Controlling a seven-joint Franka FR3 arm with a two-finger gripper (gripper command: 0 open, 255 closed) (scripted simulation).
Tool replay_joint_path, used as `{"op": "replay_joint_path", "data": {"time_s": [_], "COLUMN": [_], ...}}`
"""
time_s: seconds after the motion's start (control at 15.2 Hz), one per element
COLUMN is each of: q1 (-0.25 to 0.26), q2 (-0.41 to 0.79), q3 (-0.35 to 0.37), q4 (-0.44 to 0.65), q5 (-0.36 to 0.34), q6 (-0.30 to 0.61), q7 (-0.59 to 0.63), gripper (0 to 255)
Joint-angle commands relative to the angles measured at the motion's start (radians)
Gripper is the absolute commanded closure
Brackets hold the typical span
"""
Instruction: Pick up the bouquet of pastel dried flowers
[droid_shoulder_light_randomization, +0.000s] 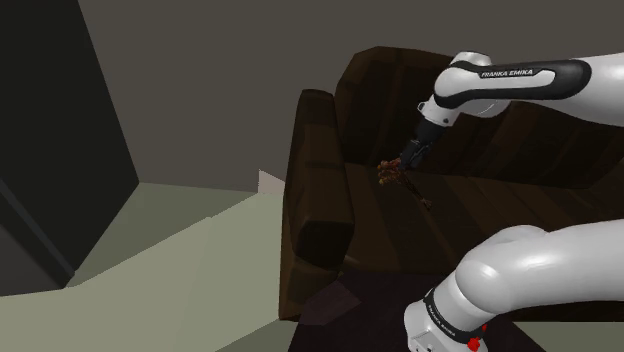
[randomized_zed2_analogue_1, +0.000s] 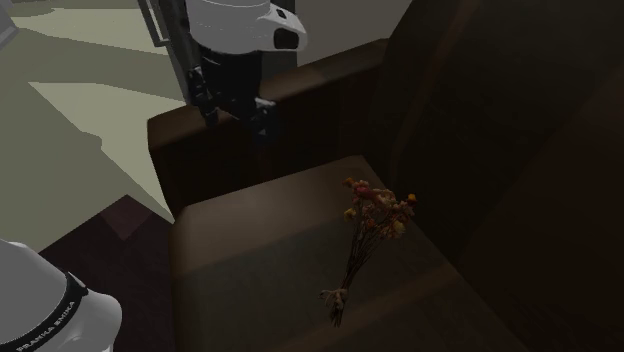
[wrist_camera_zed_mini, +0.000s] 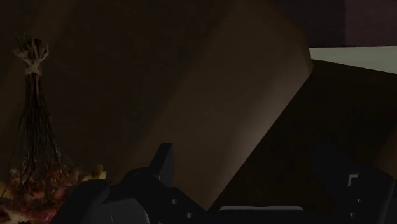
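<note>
My gripper (wrist_camera_zed_mini: 247, 167) hangs wide open, clasping nothing. Just beside it the bouquet (randomized_zed2_analogue_1: 377, 209) lies flat on the dark sofa (randomized_zed2_analogue_1: 240, 245) seat. My wrist view crops its blossoms, and the thin stems nearly vanish in the gloom.

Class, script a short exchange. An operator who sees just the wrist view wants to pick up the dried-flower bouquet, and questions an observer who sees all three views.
Operator: The bouquet is off beside my open claw. What is it resting on?
Observer: It lies flat on the sofa's seat cushion.
Operator: Which way do the flower heads point?
Observer: Toward the armrest, with the tied stems pointing away from it.
Operator: Am I touching it?
Observer: No. In the second exterior view the claw stands apart from it, on the armrest's side.
</note>
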Motion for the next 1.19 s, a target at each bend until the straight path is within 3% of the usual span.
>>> {"op": "replay_joint_path", "data": {"time_s": [0.0, 0.26, 0.53, 0.86, 1.12], "q1": [-0.003, -0.004, 0.004, -0.009, -0.076], "q2": [0.061, 0.191, 0.343, 0.568, 0.759], "q3": [-0.046, -0.141, -0.232, -0.312, -0.315], "q4": [0.023, 0.069, 0.136, 0.254, 0.375], "q5": [0.007, 0.048, 0.137, 0.322, 0.488], "q6": [0.044, 0.126, 0.19, 0.223, 0.206], "q7": [-0.049, -0.16, -0.295, -0.496, -0.65], "gripper": [0, 0, 0, 0, 0]}}
